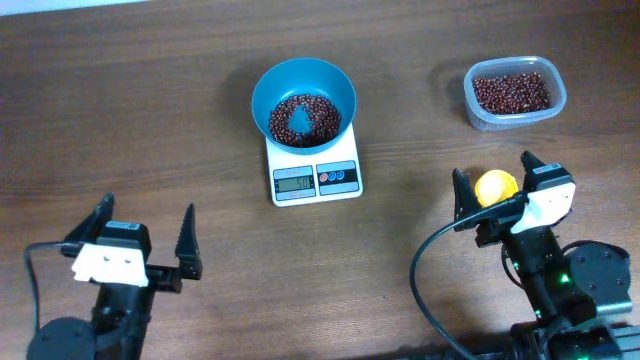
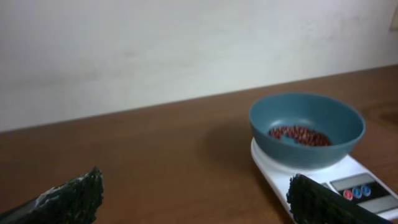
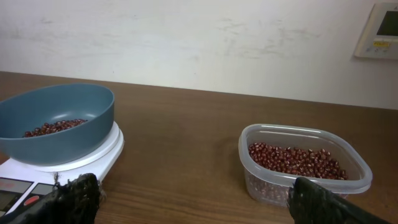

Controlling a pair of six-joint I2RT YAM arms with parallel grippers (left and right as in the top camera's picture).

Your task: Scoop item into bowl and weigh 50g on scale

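The teal-blue bowl (image 1: pixel 270 85) stands on the white scale (image 1: pixel 315 181), left of centre at the back. A thin layer of red-brown beans (image 1: pixel 322 112) covers its bottom. The scale's display seems to read 50. Bowl (image 2: pixel 298 155), beans (image 2: pixel 301 134) and scale (image 2: pixel 273 167) also show in the left wrist view, and the bowl (image 3: pixel 56 140) and scale (image 3: pixel 93 158) in the right wrist view. My left gripper (image 1: pixel 145 232) is open and empty at the front left. My right gripper (image 1: pixel 495 182) is open at the front right, its fingers either side of a yellow scoop (image 1: pixel 495 187).
A clear plastic tub (image 1: pixel 556 82) of more beans (image 1: pixel 512 93) stands at the back right. In the right wrist view the tub (image 3: pixel 267 183) sits just ahead of the right finger. The left gripper (image 2: pixel 196 202) hovers over bare wood and the right gripper over the yellow scoop.
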